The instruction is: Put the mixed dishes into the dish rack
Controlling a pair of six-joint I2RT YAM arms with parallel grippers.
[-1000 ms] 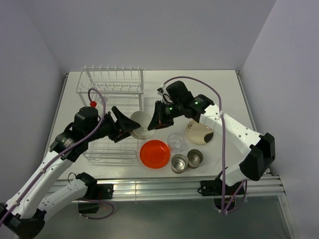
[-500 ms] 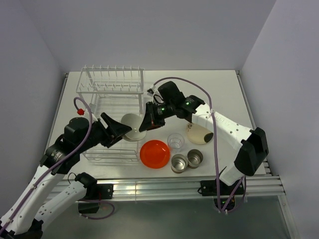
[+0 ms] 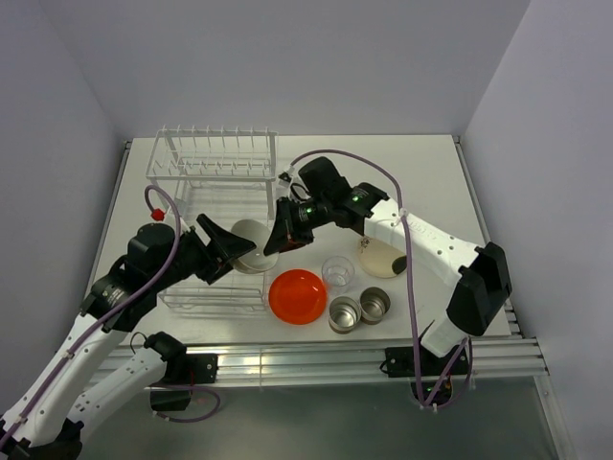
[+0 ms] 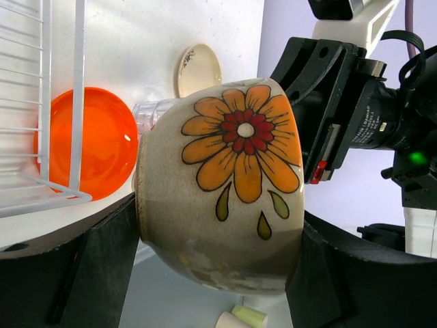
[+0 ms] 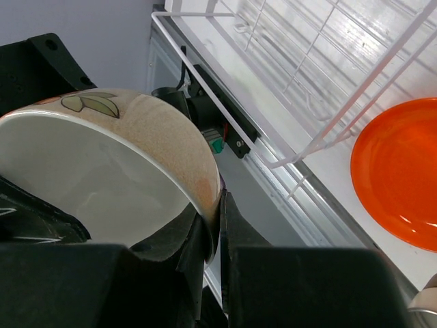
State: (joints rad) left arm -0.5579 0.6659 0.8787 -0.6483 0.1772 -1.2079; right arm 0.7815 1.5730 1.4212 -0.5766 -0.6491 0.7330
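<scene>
At the dish rack's [image 3: 213,174] edge, flowered bowl [image 3: 253,236] between left hand [image 3: 236,251] and right hand [image 3: 279,236]

The bowl [image 3: 251,244] shifted toward the left edge of the table, until from above it overlapped the right side of the rack [image 3: 215,165]. The left gripper [image 3: 233,251] pulled back toward the near left corner, and the right gripper [image 3: 278,230] reached further left, following the bowl's rim.
</scene>
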